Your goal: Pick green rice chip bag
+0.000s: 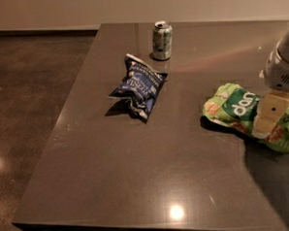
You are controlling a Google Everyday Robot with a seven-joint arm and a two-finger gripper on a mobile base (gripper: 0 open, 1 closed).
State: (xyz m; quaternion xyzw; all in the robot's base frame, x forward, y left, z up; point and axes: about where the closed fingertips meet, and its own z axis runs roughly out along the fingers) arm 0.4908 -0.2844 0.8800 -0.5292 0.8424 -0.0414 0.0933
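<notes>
The green rice chip bag (234,106) lies flat at the right side of the dark table (138,176), lime green with a dark green band and white letters. My gripper (267,123) hangs down from the white arm at the right edge and sits over the right half of the bag, at or just above its surface. It covers part of the bag. The bag still rests on the table.
A dark blue snack bag (139,86) lies near the table's middle. A green-and-white soda can (162,40) stands upright at the far edge. The table's left and front edges drop to a brown polished floor (32,104).
</notes>
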